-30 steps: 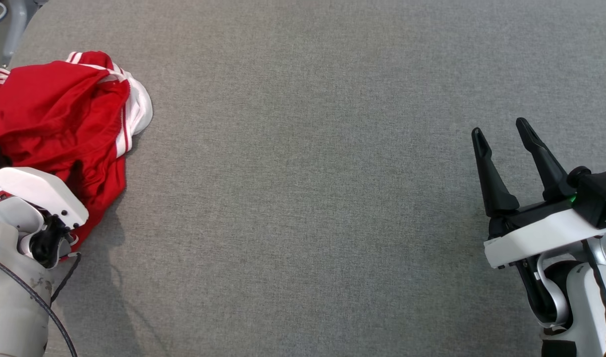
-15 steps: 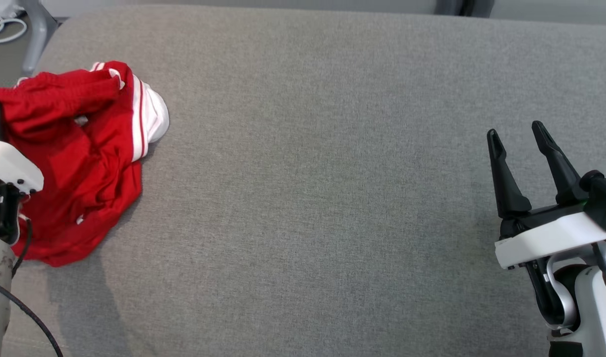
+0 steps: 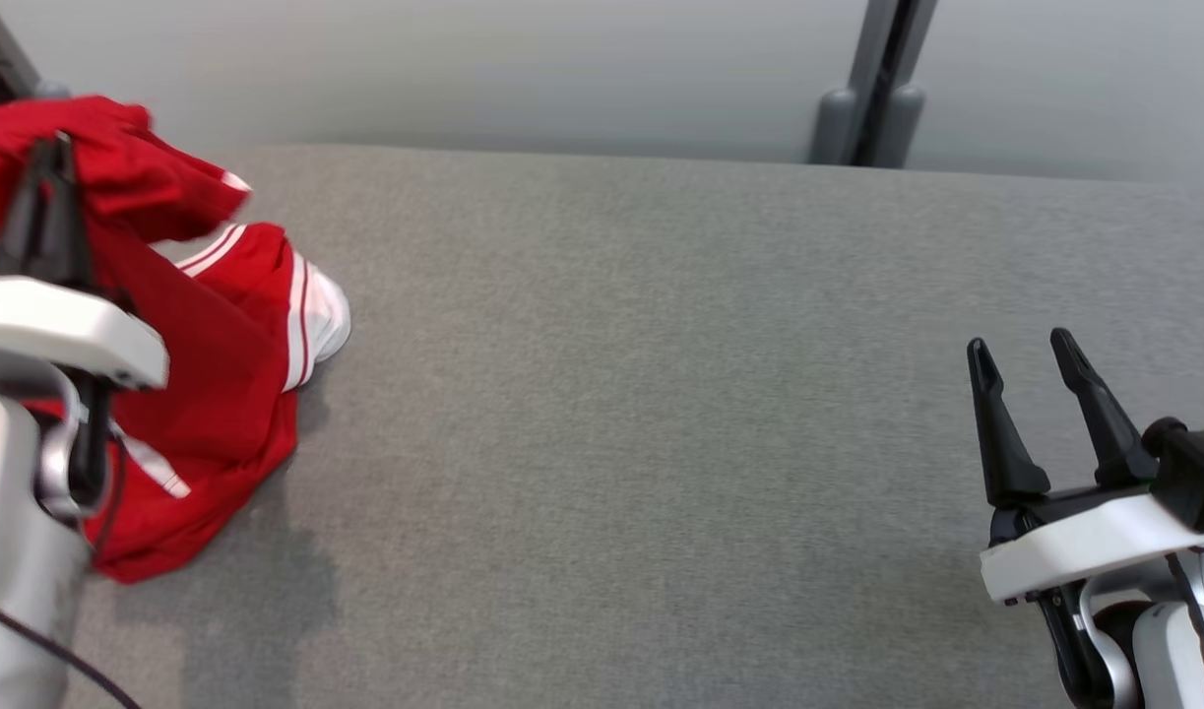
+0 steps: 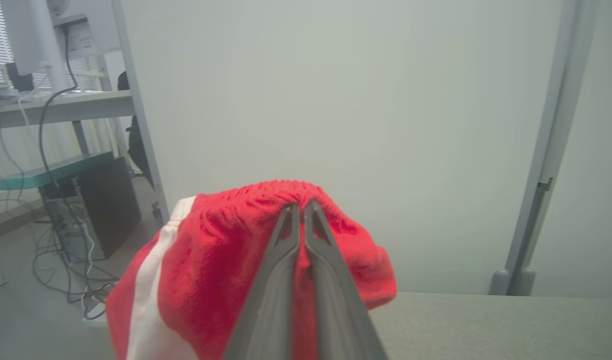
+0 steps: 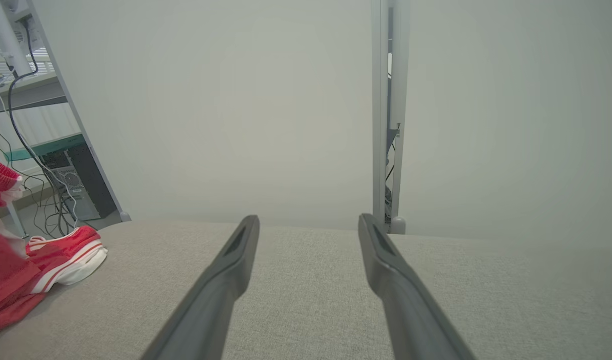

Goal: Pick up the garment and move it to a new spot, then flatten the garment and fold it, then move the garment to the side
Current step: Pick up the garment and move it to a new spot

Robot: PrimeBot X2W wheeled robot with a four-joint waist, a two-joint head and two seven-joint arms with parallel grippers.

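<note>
1. Gripping a bunched fold of the red garment, the left gripper stands at the far left of the head view. Its two dark fingers are pressed together on the cloth.
2. In the left wrist view, the left gripper has its fingertips meeting at a gathered, ribbed edge of the garment. The cloth drapes down on both sides of the fingers, and a white stripe runs down it at left.
3. The upper part of the garment is held up off the grey table. The lower part hangs down and rests on the table's left end, with a white, red-striped portion lying at its right edge.
4. The right gripper sits at the near right, well apart from the garment. Its jaws are spread and hold nothing.
5. In the right wrist view, the right gripper has both fingers wide apart, with bare table between them. The garment lies at the left edge of that view, partly on the table.
6. A pale partition wall rises beyond the table's far edge, joined by a grey post toward the right.
7. Past the partition's left end, a dark computer tower stands on the floor beside loose cables.
</note>
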